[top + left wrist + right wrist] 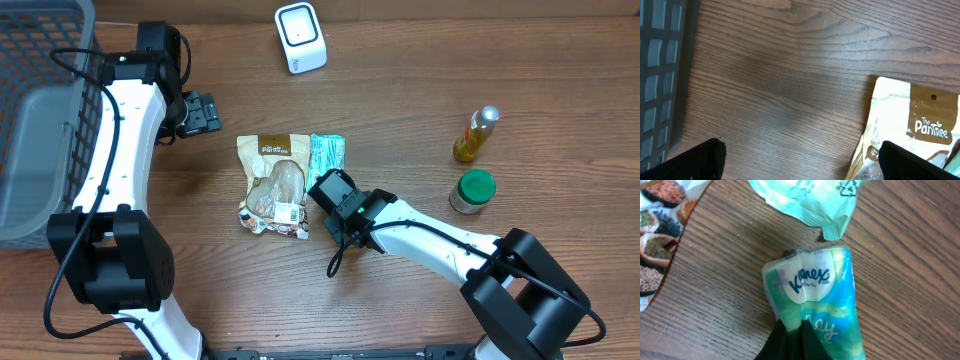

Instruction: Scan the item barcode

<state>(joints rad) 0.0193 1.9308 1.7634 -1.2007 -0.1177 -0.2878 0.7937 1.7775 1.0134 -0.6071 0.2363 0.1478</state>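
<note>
Right gripper (792, 345): we are pinching the tissue pack (815, 295), jaws pressed onto it.
Left gripper (802, 162): we are holding jaws spread, empty.
Writing: "Kleenex" on the tissue pack, "The Pantree" on the pouch (920, 125).

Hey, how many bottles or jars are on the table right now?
2. A yellow bottle is at the robot's far right; a green-lidded jar sits just beside it, nearer the robot. None looks hidden.

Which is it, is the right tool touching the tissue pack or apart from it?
Touching. The right wrist view shows the right tool pinched shut on the near end of the tissue pack, with the wrapper bunched at the grip.
</note>
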